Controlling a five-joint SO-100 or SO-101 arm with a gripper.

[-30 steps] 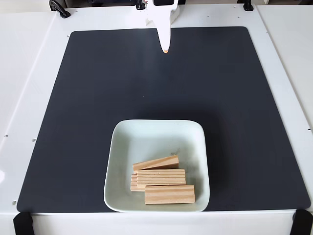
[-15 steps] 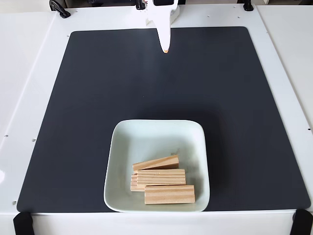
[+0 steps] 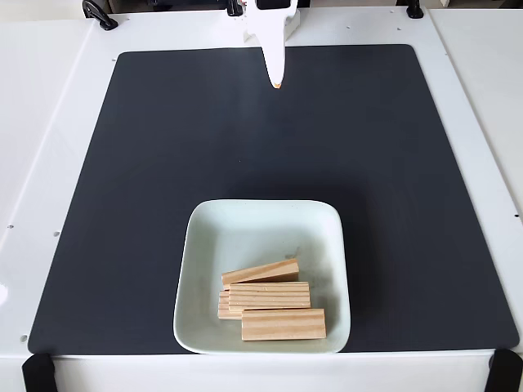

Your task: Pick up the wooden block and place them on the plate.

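Note:
Several light-tan wooden blocks lie piled in the near half of the plate [image 3: 204, 237], a pale mint squarish dish at the front of the mat. The front block [image 3: 283, 324] lies flat near the rim, another block [image 3: 270, 295] rests behind it, and a third block [image 3: 260, 272] sits tilted at the back of the pile. Part of one more block [image 3: 222, 304] peeks out at the left. My white gripper [image 3: 278, 85] hangs at the far edge of the mat, fingers together in one narrow point, holding nothing, far from the plate.
A black mat [image 3: 163, 163] covers most of the white table [image 3: 49, 122]. Black clamps [image 3: 100, 15] sit at the far edge, and black straps [image 3: 37, 372] at the near corners.

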